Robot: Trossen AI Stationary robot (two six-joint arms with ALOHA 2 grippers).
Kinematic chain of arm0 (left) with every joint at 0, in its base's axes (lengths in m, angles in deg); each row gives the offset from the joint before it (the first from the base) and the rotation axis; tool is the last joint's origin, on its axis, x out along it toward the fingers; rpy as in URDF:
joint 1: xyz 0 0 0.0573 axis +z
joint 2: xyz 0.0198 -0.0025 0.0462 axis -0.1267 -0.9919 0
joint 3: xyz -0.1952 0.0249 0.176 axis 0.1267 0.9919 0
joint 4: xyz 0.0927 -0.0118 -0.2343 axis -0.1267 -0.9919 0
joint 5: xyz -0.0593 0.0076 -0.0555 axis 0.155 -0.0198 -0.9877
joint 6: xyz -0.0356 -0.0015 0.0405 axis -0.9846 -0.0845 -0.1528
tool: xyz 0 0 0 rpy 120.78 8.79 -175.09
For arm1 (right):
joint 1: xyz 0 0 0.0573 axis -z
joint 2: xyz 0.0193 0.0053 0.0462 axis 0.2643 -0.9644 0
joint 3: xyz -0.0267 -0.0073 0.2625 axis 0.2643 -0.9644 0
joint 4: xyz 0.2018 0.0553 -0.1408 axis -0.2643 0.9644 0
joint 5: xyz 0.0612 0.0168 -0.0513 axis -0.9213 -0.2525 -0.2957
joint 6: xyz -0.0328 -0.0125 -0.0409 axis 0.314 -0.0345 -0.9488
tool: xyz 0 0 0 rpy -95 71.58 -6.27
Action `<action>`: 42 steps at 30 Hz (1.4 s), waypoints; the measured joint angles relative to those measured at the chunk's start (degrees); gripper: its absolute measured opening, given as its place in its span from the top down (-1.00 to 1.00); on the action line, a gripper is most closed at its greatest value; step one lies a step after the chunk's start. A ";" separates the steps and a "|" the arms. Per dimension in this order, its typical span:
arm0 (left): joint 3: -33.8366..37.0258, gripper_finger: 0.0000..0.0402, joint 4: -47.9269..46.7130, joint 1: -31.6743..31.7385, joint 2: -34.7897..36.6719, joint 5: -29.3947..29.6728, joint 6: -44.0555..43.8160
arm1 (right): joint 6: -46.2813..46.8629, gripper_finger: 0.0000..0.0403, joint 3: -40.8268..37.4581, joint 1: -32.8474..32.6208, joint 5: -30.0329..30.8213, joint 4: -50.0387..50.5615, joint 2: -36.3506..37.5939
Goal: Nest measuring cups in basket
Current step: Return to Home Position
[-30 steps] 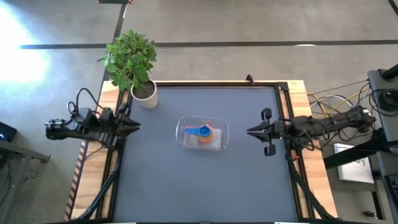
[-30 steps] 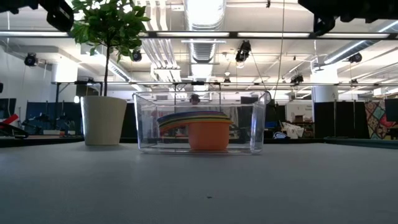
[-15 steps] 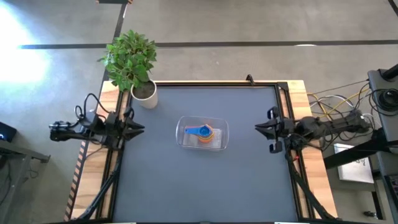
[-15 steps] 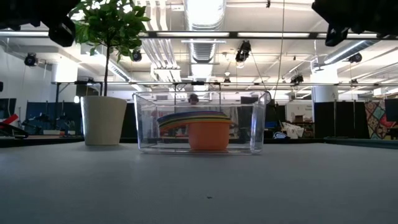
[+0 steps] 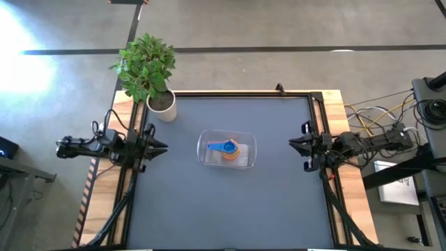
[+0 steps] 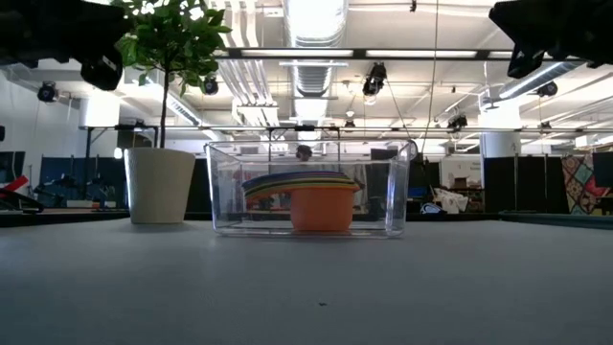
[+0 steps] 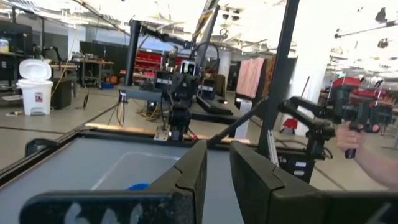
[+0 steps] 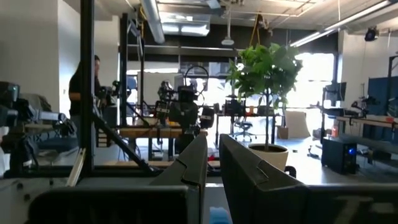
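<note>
The clear basket (image 5: 245, 157) stands on the dark mat at the table's middle; it also shows in the low view (image 6: 394, 192). The measuring cups lie nested inside it, with a blue cup (image 5: 223, 147) on top and an orange cup (image 5: 235, 150) beside and under it. In the low view the orange cup (image 6: 321, 209) rests on the basket's floor, with several coloured rims (image 6: 287, 180) stacked over it. My left gripper (image 5: 164, 147) is slightly open and empty at the table's left edge, pointing at the basket. My right gripper (image 5: 291, 144) is shut and empty at the right edge.
A white pot (image 5: 162, 106) with a green plant (image 5: 145, 66) stands at the table's far left corner, also in the low view (image 6: 160, 184). The mat around the basket is bare. A person (image 8: 93, 81) stands in the room beyond the table.
My right gripper has drawn back toward the table's right edge and come lower. My left gripper has shifted a little toward the basket and the near edge, and has come lower. The basket and cups have stayed still.
</note>
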 joint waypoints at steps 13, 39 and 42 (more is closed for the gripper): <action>3.96 0.77 4.46 0.00 -0.02 0.02 1.15 | -0.02 0.83 -3.31 0.00 0.00 -2.95 -0.07; 9.33 0.80 6.55 0.00 -0.02 -0.22 2.68 | -0.02 0.83 -3.62 0.00 0.00 0.45 -0.20; 9.35 0.80 6.29 0.00 -0.02 -1.59 2.70 | 0.71 0.83 -3.64 0.00 0.00 1.92 -0.20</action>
